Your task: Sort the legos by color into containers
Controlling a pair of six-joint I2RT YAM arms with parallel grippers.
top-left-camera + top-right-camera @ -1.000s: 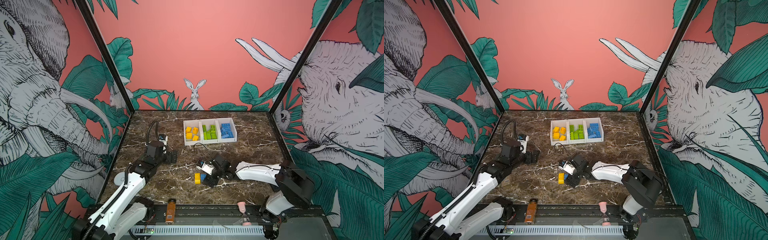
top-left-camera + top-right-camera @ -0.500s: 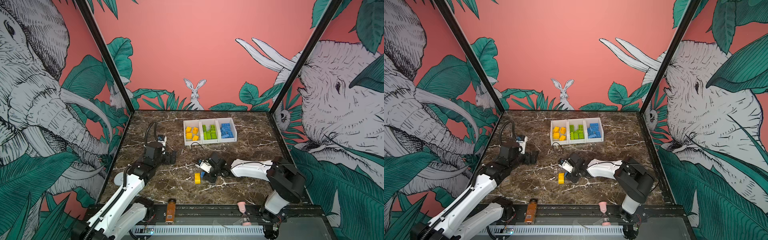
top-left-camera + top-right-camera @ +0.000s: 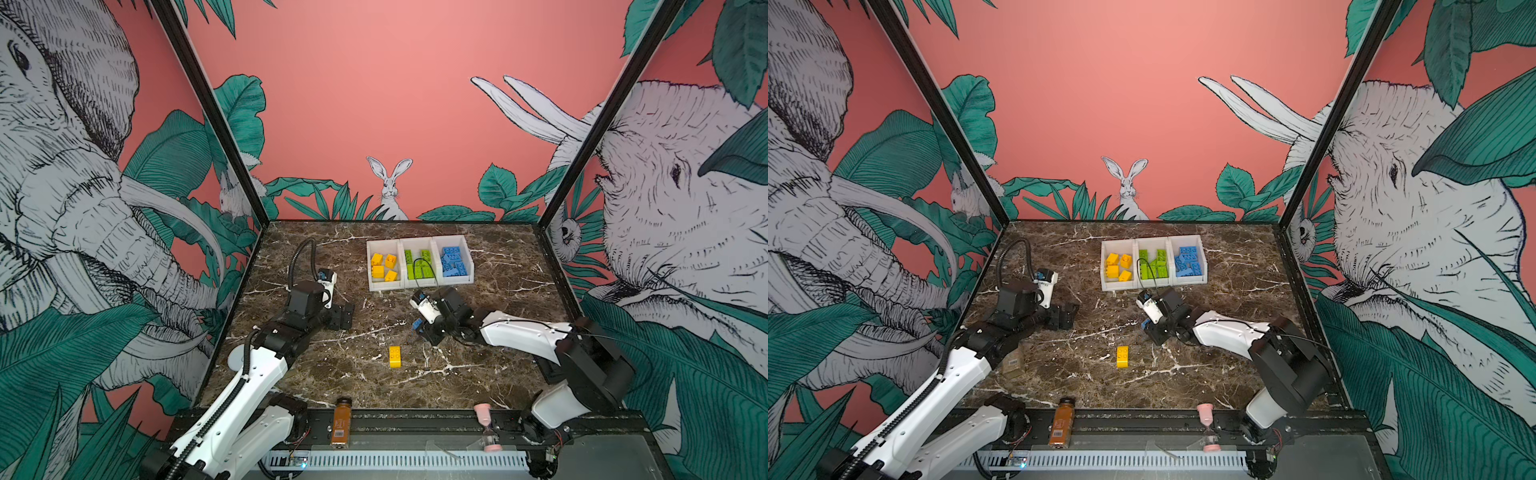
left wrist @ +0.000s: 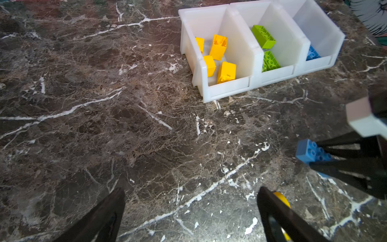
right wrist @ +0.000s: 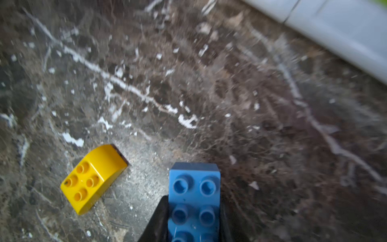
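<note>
Over the counter [image 3: 332, 374], the right pincer [image 5: 193, 204] grips a seemingly light, stiff, slick blue brick [image 5: 194, 180] by its flat sides; the left pincer [image 4: 191, 191] gapes empty.

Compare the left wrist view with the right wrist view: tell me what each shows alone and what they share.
Only the left wrist view: the sorted yellow bricks and green bricks inside the containers, and the open left end effector.
Only the right wrist view: the studs and curved end of the loose yellow brick.
Both: the blue brick gripped by the right end effector, the marble table, and some white container wall.
</note>
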